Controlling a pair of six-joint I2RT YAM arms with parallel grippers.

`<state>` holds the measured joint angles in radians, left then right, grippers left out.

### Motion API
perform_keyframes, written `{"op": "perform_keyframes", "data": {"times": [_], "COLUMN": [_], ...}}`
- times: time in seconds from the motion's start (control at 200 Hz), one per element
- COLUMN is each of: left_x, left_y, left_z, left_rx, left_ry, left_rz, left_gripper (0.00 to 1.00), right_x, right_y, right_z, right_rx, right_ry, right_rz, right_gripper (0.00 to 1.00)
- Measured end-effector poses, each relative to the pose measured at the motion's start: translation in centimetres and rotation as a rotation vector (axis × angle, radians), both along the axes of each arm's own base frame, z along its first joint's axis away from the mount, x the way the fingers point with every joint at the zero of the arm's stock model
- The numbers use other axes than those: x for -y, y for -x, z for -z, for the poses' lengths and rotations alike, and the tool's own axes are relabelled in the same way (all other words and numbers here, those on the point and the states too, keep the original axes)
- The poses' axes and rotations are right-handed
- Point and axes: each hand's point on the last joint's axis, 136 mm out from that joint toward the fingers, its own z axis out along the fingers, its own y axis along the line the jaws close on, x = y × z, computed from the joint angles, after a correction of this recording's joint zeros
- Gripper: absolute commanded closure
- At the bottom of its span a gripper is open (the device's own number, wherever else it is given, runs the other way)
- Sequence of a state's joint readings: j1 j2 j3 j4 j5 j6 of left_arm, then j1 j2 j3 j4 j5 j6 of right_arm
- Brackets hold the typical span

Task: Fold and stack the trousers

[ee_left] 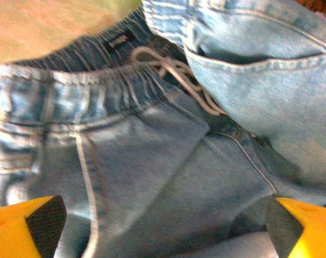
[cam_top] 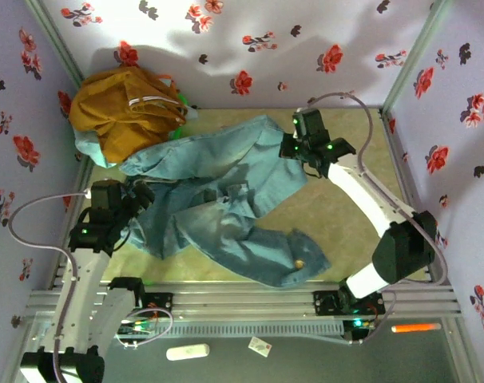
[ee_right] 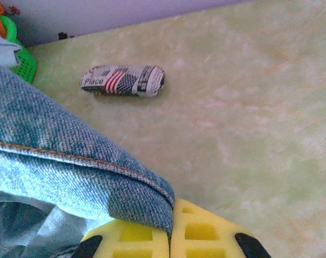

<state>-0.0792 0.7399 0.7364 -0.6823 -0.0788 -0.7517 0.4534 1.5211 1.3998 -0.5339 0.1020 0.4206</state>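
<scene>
The trousers [cam_top: 226,191] are lying crumpled across the table [cam_top: 338,215], not folded yet. The right gripper [ee_right: 171,234] is pinching a leg hem tight. The left gripper [ee_left: 163,220] is hanging wide open over the waist, holding nothing. I think it needs to grab there next. The right wrist view is showing a little printed wrapper [ee_right: 123,80], and the left wrist view is showing the drawstring [ee_left: 176,78].

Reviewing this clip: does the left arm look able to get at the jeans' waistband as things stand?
Probably yes. The left gripper hangs open right over the trousers, and the waistband lies bare just ahead of its fingers. A denim fold overlaps only the part past the drawstring.
</scene>
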Motion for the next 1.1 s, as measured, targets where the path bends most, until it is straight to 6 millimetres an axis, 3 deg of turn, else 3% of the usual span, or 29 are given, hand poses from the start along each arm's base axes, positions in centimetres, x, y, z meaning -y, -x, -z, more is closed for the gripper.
{"op": "perform_keyframes", "data": {"times": [0.025, 0.065, 0.085, 0.255, 0.345, 0.435, 0.63, 0.75, 0.86, 0.99, 1.03, 1.1], "left_x": [0.1, 0.2, 0.4, 1.6, 2.4, 3.1, 3.1, 2.6, 1.9, 1.1, 1.1, 1.0], "left_y": [0.0, -0.1, -0.2, -0.8, -1.2, -1.5, -1.6, -1.3, -0.8, 0.2, 0.2, 0.3], "left_z": [0.1, 0.4, 0.6, 2.6, 3.7, 5.0, 9.5, 11.7, 13.2, 14.3, 14.1, 13.8], "left_rx": [-0.001, -0.004, -0.008, -0.069, -0.091, -0.111, -0.183, -0.217, -0.224, -0.219, -0.203, -0.182], "left_ry": [0.004, 0.010, 0.014, 0.057, 0.071, 0.088, 0.111, 0.109, 0.115, 0.126, 0.131, 0.137], "left_rz": [0.003, 0.008, 0.013, 0.055, 0.080, 0.091, 0.048, 0.002, -0.050, -0.098, -0.103, -0.108], "left_gripper": [0.01, 0.01, 0.01, 0.02, 0.02, 0.02, 0.02, 0.02, 0.02, 0.02, 0.02, 0.03], "right_x": [0.5, 1.4, 2.1, 7.5, 7.9, 5.1, -7.2, -12.3, -14.2, -14.2, -14.2, -14.5], "right_y": [-0.1, -0.3, -0.5, -2.1, -1.2, 0.9, 5.1, 5.6, 5.1, 4.8, 4.9, 4.8], "right_z": [-0.2, -0.1, 0.2, 2.8, 4.3, 5.8, 10.0, 14.1, 17.4, 19.1, 19.1, 18.9], "right_rx": [0.004, 0.006, 0.001, -0.067, -0.091, -0.106, -0.178, -0.259, -0.319, -0.364, -0.368, -0.370], "right_ry": [0.022, 0.061, 0.079, 0.200, 0.237, 0.234, 0.161, 0.171, 0.185, 0.178, 0.168, 0.146], "right_rz": [0.011, 0.031, 0.058, 0.221, 0.229, 0.139, -0.262, -0.425, -0.485, -0.511, -0.521, -0.538], "right_gripper": [0.80, 0.54, 0.49, 0.43, 0.43, 0.41, 0.28, 0.26, 0.28, 0.33, 0.40, 0.64]}}
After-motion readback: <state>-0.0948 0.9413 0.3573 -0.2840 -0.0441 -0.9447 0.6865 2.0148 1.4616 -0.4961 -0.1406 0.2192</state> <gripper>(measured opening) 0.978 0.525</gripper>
